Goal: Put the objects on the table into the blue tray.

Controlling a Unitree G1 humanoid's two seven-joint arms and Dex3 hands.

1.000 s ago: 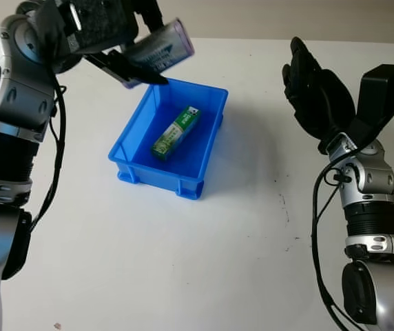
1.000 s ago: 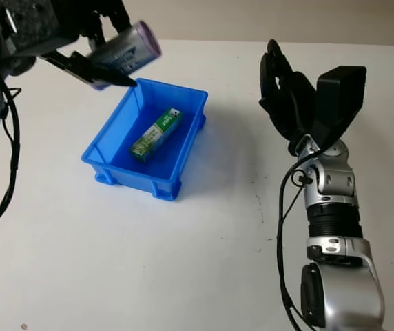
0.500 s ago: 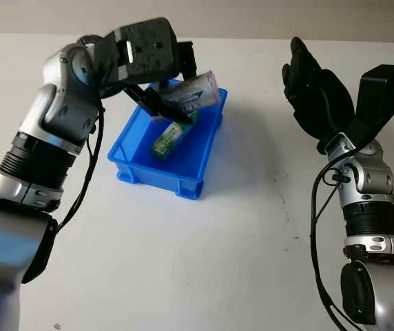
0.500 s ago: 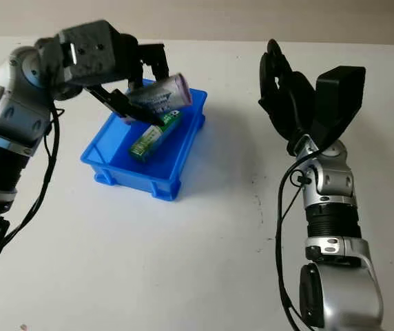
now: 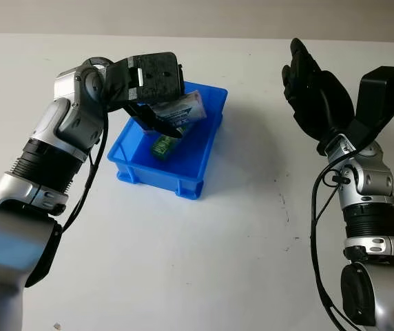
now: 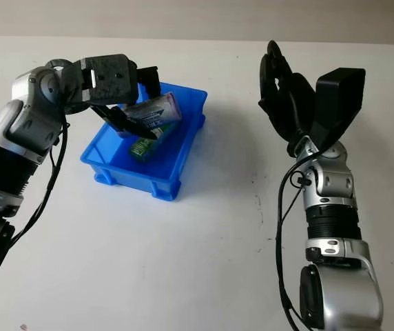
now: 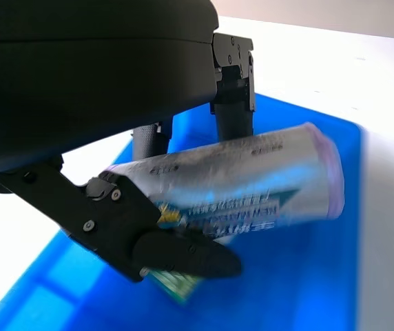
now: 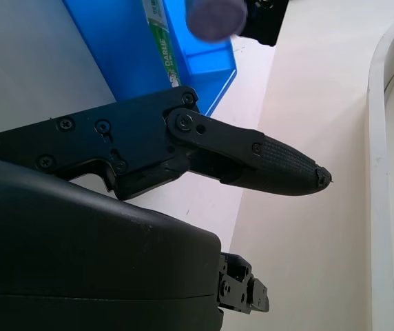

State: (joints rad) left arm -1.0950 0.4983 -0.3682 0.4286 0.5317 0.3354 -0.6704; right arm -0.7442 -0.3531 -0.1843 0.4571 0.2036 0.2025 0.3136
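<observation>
1. The left hand (image 5: 157, 89) grips a silver tube with a round purple end (image 5: 178, 110), holding it low over the blue tray (image 5: 183, 181) on the white table (image 5: 204, 262).
2. In the left wrist view, the fingers (image 7: 183, 252) clamp the tube (image 7: 252, 176) around its printed midsection, one finger under it and two behind, leaving the round end free.
3. A green-and-white box (image 6: 142, 147) already lies inside the tray, partly hidden beneath the held tube.
4. The right hand (image 5: 314, 93) is raised over the table's right side, well apart from the tray, open and holding nothing.
5. The tube looks light and soft-walled, with a slick foil skin; it would likely dent under a hard squeeze and could slip if pinched near the round end. The middle, where it is held, seems the safest place to take it.
6. Judged from its position over the tray, release appears close; dropping it from this low should do it no harm.
</observation>
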